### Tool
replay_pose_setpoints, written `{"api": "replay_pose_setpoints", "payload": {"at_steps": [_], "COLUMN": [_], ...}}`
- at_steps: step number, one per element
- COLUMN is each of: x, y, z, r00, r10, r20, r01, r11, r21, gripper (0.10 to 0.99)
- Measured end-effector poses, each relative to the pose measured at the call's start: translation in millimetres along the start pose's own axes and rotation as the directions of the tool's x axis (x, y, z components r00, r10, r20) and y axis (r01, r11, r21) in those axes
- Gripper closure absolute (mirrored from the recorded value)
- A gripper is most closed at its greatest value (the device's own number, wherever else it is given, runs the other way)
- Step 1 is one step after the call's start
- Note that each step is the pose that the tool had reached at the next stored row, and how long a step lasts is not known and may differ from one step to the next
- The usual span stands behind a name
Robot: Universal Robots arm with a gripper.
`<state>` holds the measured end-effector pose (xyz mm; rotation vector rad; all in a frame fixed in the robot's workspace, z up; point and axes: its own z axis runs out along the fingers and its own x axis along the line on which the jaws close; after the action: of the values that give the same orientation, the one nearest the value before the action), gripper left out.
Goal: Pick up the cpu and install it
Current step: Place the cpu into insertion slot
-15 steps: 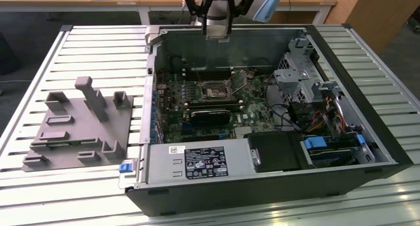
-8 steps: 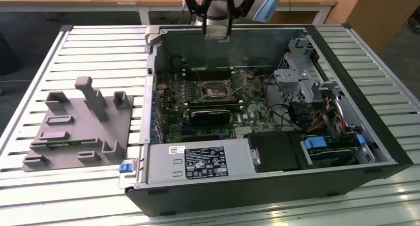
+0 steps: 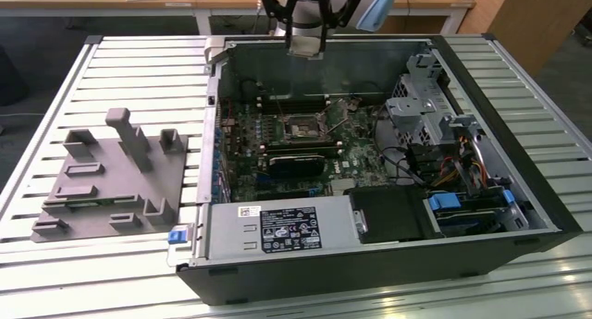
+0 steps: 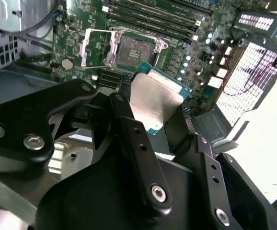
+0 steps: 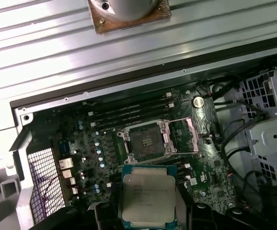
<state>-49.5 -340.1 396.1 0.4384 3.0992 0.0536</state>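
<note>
Cpu picked, not seated yet.
Our gripper point(image 4: 154, 115) pinches the cpu point(image 5: 148, 197) over the case point(image 3: 518, 194); socket point(image 5: 145, 140) is open and empty, so install is left.

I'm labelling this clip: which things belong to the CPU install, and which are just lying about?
Job: cpu, held in the gripper; open socket on the motherboard.
Lying about: grey tray, black card, power supply, drive cage.

The cpu point(image 5: 148, 196) has a matt silvery metal top; the tray point(image 3: 116, 186), matt plastic.
</note>
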Motion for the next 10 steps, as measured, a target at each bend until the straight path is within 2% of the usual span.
{"api": "replay_pose_setpoints", "payload": {"at_steps": [5,10], "x": [0.0,0.0], "y": [0.0,0.0], "z": [0.7,1.5], "r00": [0.9965,0.9862], "r10": [0.084,0.165], "r20": [0.0031,0.0061], "r01": [-0.084,-0.165], "r11": [0.9965,0.9863], "r21": [0.001,0.001], "gripper": [0.557,0.557]}}
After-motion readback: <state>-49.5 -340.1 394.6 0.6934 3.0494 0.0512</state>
